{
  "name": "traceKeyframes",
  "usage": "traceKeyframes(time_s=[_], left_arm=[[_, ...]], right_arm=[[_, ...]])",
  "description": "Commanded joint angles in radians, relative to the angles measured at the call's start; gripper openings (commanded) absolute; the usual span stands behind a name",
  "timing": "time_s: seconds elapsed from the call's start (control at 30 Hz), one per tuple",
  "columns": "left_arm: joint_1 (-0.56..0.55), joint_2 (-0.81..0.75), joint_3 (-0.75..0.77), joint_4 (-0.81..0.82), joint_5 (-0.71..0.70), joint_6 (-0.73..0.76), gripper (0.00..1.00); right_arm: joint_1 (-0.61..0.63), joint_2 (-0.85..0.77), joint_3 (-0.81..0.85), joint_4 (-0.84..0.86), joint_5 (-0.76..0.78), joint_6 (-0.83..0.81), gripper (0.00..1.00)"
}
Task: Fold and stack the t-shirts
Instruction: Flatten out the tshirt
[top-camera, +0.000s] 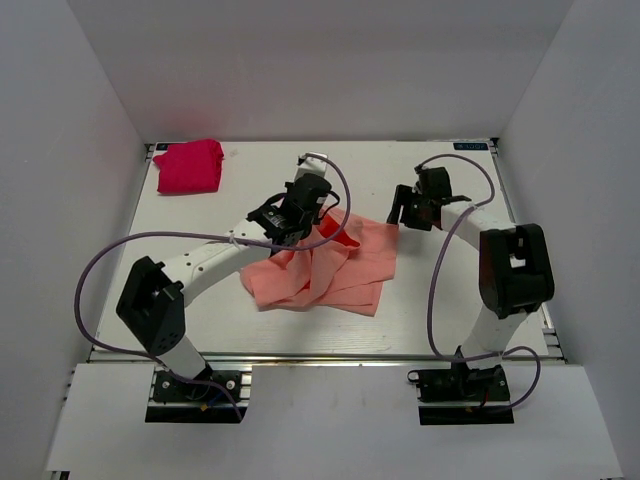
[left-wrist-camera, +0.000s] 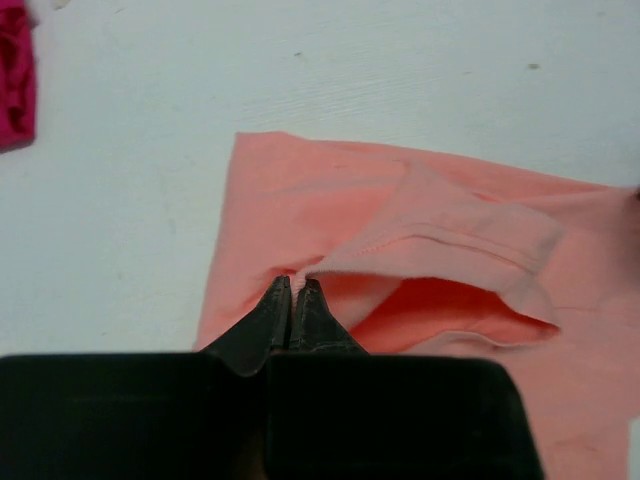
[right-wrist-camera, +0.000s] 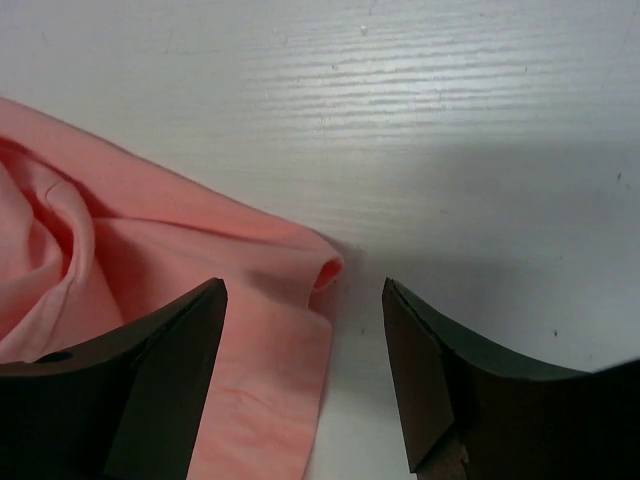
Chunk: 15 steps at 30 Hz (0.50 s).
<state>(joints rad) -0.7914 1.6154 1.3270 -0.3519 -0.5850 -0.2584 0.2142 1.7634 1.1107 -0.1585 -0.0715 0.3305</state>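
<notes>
The left jaws are pinched shut on a lifted hem of the salmon t-shirt (top-camera: 350, 272), which lies crumpled at the centre of the desk (top-camera: 450, 300). The right jaws stand wide over the shirt's right corner, which lies between them, nearer the right finger. The magenta t-shirt (top-camera: 188, 166) sits folded at the far-left corner, well apart.

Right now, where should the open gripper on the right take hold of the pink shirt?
Grip the salmon shirt at its rolled corner, coming down from above: that corner stands raised at the edge, between the right gripper's open fingers.
</notes>
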Motion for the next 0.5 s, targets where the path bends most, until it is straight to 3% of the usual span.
traceKeyframes(time_s=[0.0, 0.17, 0.27, 0.4, 0.43, 0.47], left_arm=[[0.046, -0.080, -0.031, -0.027, -0.095, -0.030, 0.00], [0.101, -0.123, -0.063, -0.027, -0.105, -0.030, 0.00], [0.130, -0.141, -0.072, -0.027, -0.095, -0.030, 0.00], [0.167, -0.161, -0.072, -0.027, -0.095, -0.030, 0.00], [0.167, -0.173, -0.072, -0.027, -0.116, -0.019, 0.00], [0.167, -0.192, -0.060, -0.039, -0.131, -0.019, 0.00]], right_arm=[[0.022, 0.043, 0.069, 0.004, 0.056, -0.013, 0.69], [0.036, 0.117, 0.112, 0.014, 0.047, -0.013, 0.66], [0.042, 0.151, 0.133, -0.003, 0.036, -0.001, 0.46], [0.045, 0.084, 0.091, 0.056, 0.012, 0.021, 0.36], [0.044, 0.044, 0.071, 0.092, 0.021, 0.024, 0.00], [0.039, 0.022, 0.074, 0.077, 0.033, 0.036, 0.00]])
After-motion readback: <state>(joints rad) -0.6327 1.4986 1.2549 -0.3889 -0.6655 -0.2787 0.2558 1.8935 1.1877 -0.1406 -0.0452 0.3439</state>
